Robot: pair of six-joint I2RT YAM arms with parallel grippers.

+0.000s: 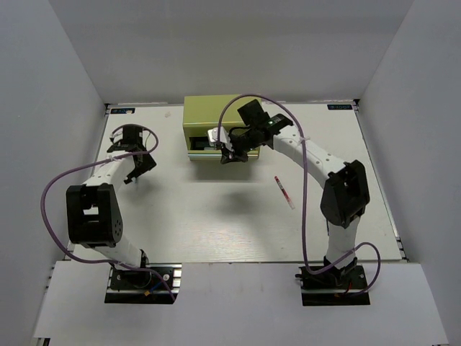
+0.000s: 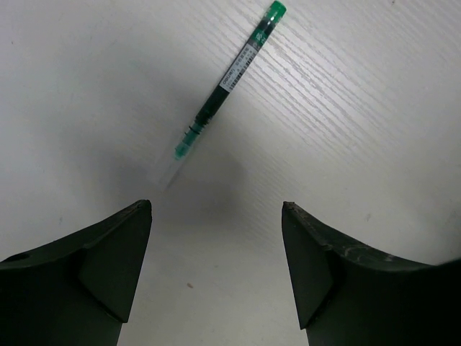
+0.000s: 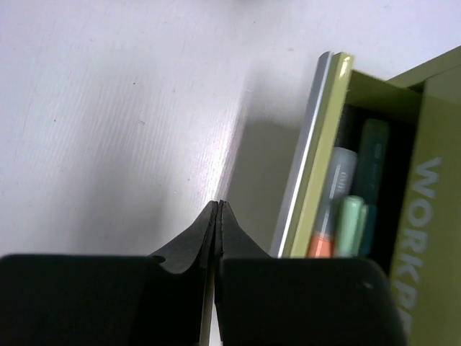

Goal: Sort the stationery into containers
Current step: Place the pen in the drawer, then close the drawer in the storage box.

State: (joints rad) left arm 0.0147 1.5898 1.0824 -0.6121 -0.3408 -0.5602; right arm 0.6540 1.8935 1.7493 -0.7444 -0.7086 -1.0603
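The olive tool chest [image 1: 204,115] is sitting at the middle of the bench's far edge, with one drawer [image 3: 318,144] standing pulled out. A pale green marker [image 3: 351,223], an orange/grey marker [image 3: 320,245] and a dark green marker [image 3: 343,173] are lying inside it. The right tool [image 3: 217,209] is hovering just in front of that drawer, fingers pressed together and gripping nothing. The left tool [image 2: 216,213] is hanging toward the left edge, spread wide and empty, with a thin green pen [image 2: 223,86] lying on the bench [image 2: 360,158] just beyond its fingertips. A thin red-white pen [image 1: 283,192] is lying toward the right edge, well apart from the chest.
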